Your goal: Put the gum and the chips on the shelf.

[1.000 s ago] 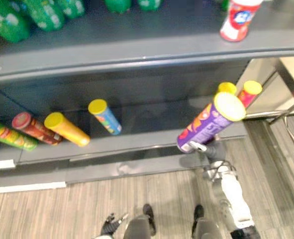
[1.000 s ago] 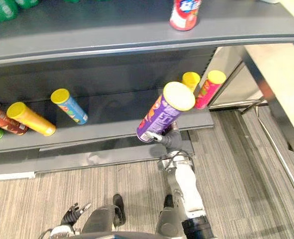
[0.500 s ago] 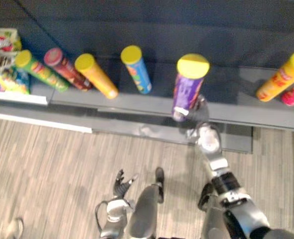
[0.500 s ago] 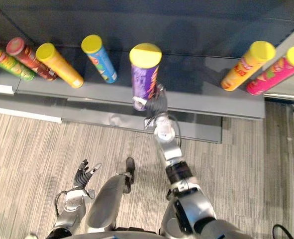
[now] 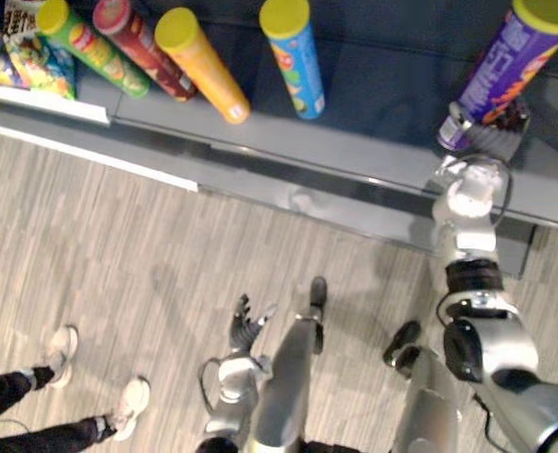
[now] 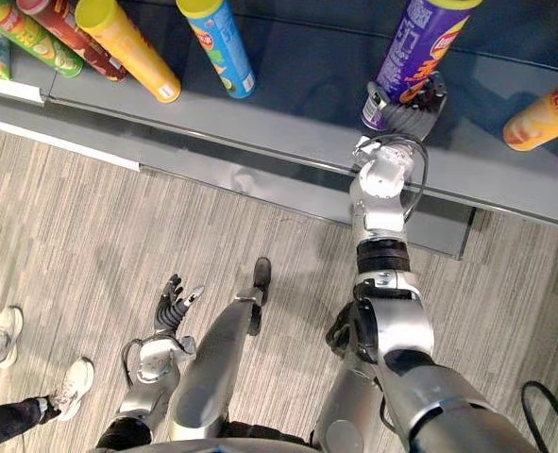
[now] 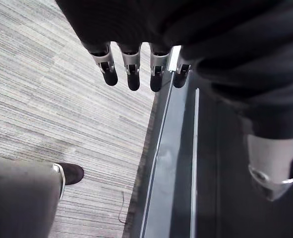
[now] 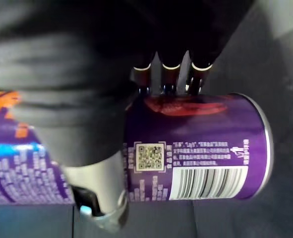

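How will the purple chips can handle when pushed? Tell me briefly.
The purple chips can is tall and narrow, gripped low by the right hand, so it probably tips easily if nudged near its top. Its round wall suggests it would roll if it fell on the shelf.

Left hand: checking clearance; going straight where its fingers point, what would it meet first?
Probably the shelf's low front edge; nothing shows between it and the open left hand, though depth is unclear.
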{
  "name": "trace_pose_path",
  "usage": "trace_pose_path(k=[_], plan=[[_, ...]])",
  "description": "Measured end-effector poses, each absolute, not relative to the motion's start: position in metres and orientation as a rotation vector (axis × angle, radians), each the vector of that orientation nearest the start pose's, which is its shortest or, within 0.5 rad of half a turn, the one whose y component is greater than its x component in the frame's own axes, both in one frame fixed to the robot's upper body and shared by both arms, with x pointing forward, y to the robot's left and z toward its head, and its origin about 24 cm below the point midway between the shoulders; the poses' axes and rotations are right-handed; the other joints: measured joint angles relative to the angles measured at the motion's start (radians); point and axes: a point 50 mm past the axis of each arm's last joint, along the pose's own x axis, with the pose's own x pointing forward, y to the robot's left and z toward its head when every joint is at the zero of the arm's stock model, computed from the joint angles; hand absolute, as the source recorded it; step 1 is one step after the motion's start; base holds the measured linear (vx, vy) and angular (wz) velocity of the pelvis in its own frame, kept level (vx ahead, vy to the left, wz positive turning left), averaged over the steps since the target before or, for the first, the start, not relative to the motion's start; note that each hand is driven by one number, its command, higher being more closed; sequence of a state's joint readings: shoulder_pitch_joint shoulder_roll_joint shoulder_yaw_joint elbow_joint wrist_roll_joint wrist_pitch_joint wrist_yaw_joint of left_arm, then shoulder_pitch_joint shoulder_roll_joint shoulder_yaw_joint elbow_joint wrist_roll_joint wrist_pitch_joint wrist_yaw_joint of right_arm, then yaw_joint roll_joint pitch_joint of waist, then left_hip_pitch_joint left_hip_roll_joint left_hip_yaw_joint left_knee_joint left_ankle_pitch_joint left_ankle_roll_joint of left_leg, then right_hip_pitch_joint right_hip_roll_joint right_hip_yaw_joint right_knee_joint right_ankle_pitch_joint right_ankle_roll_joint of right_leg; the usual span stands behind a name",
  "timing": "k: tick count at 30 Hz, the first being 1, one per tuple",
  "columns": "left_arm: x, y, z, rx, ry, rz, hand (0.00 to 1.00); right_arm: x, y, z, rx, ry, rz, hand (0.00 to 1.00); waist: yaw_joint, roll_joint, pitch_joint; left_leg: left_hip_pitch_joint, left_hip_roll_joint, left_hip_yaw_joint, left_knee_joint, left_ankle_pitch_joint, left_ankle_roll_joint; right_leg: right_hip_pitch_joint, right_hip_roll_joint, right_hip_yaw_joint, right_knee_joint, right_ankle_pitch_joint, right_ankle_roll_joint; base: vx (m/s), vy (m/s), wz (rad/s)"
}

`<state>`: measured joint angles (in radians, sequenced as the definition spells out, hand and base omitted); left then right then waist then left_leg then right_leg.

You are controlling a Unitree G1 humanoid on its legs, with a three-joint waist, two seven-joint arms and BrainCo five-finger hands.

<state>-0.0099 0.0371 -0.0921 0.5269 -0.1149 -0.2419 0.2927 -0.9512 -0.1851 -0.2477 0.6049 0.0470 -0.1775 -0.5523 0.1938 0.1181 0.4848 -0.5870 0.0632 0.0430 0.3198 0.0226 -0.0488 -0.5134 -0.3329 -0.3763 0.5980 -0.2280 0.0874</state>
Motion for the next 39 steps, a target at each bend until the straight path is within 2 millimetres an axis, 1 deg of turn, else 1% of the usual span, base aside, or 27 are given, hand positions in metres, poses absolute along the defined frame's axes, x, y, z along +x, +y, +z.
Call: trace_pose_path(k=[2,5,8,10,11,13,17,19,22,26,30,33,36,39], plan=[[0.229,0.155,-0.050,-0.018,0.275,0.247,0.00,0.382,-0.196,0.229,0.160,-0.508,-0.594,1.00,0.002,0.002,0.001,-0.008,0.001,0.001,0.000,0.003,0.000,-0.011,-0.002,-0.002,0.009,-0.002,-0.002,0.03,-0.058,0.03],[0.231,0.151,-0.046,-0.038,0.261,0.251,0.00,0.381,-0.187,0.231,0.188,-0.518,-0.573,1.00,0.000,0.003,0.001,-0.017,0.003,0.007,0.003,0.003,-0.001,-0.025,-0.006,-0.002,0.018,-0.004,-0.005,0.03,-0.057,-0.04],[0.235,0.144,-0.039,-0.066,0.227,0.248,0.00,0.380,-0.179,0.233,0.197,-0.530,-0.551,1.00,0.000,0.004,0.001,-0.041,0.010,0.013,0.022,-0.001,-0.006,-0.044,-0.010,-0.006,0.037,-0.011,-0.009,0.01,-0.057,0.02],[0.239,0.144,-0.036,-0.069,0.214,0.252,0.00,0.381,-0.172,0.233,0.204,-0.529,-0.530,1.00,0.001,0.004,0.001,-0.056,0.026,0.041,0.036,-0.007,-0.007,-0.059,-0.013,-0.006,0.057,-0.024,-0.013,-0.02,-0.076,0.05],[0.241,0.145,-0.035,-0.071,0.211,0.254,0.00,0.381,-0.171,0.233,0.208,-0.528,-0.527,1.00,0.001,0.004,0.001,-0.060,0.027,0.044,0.036,-0.007,-0.007,-0.063,-0.015,-0.008,0.061,-0.026,-0.014,-0.01,-0.089,0.10],[0.243,0.144,-0.031,-0.095,0.195,0.260,0.00,0.381,-0.168,0.233,0.208,-0.526,-0.519,1.00,0.003,0.005,0.001,-0.073,0.051,0.084,0.040,0.000,-0.003,-0.079,-0.025,-0.015,0.083,-0.042,-0.019,0.00,-0.113,0.16],[0.244,0.143,-0.027,-0.127,0.182,0.270,0.00,0.381,-0.166,0.236,0.197,-0.539,-0.508,1.00,0.005,0.005,0.001,-0.109,0.056,0.083,0.059,0.009,0.005,-0.114,-0.030,-0.024,0.108,-0.052,-0.025,0.03,-0.086,0.07],[0.245,0.140,-0.026,-0.139,0.178,0.270,0.00,0.381,-0.167,0.237,0.191,-0.543,-0.510,1.00,0.006,0.005,0.001,-0.126,0.057,0.081,0.067,0.009,0.005,-0.130,-0.033,-0.026,0.119,-0.054,-0.026,0.02,-0.050,0.03],[0.246,0.136,-0.022,-0.158,0.164,0.264,0.00,0.380,-0.174,0.243,0.159,-0.565,-0.521,1.00,0.008,0.005,0.001,-0.153,0.056,0.074,0.076,0.011,0.006,-0.151,-0.036,-0.032,0.129,-0.058,-0.029,0.03,-0.067,0.06],[0.248,0.136,-0.017,-0.175,0.140,0.268,0.00,0.378,-0.187,0.271,0.132,-0.644,-0.545,1.00,0.009,0.010,0.001,-0.195,0.054,0.053,0.090,0.014,0.004,-0.177,-0.042,-0.051,0.145,-0.065,-0.034,0.02,-0.065,0.11],[0.249,0.136,-0.014,-0.209,0.129,0.274,0.00,0.378,-0.193,0.289,0.113,-0.687,-0.556,1.00,0.027,0.013,0.001,-0.211,0.054,0.055,0.089,0.020,0.003,-0.203,-0.045,-0.049,0.157,-0.068,-0.038,0.03,-0.074,0.00],[0.249,0.136,-0.012,-0.251,0.127,0.283,0.00,0.380,-0.195,0.288,0.078,-0.677,-0.556,1.00,0.032,0.014,0.001,-0.214,0.055,0.053,0.088,0.021,0.002,-0.205,-0.046,-0.051,0.157,-0.068,-0.039,0.04,-0.076,0.01],[0.249,0.137,-0.012,-0.287,0.129,0.292,0.00,0.381,-0.192,0.289,0.068,-0.675,-0.544,1.00,0.032,0.014,0.001,-0.230,0.055,0.053,0.091,0.021,0.003,-0.221,-0.046,-0.052,0.158,-0.069,-0.039,0.04,-0.060,-0.01],[0.249,0.137,-0.012,-0.287,0.130,0.294,0.00,0.383,-0.188,0.288,0.063,-0.661,-0.534,1.00,0.036,0.014,0.001,-0.241,0.057,0.055,0.098,0.021,0.003,-0.232,-0.046,-0.049,0.161,-0.068,-0.039,0.04,-0.062,-0.02]])
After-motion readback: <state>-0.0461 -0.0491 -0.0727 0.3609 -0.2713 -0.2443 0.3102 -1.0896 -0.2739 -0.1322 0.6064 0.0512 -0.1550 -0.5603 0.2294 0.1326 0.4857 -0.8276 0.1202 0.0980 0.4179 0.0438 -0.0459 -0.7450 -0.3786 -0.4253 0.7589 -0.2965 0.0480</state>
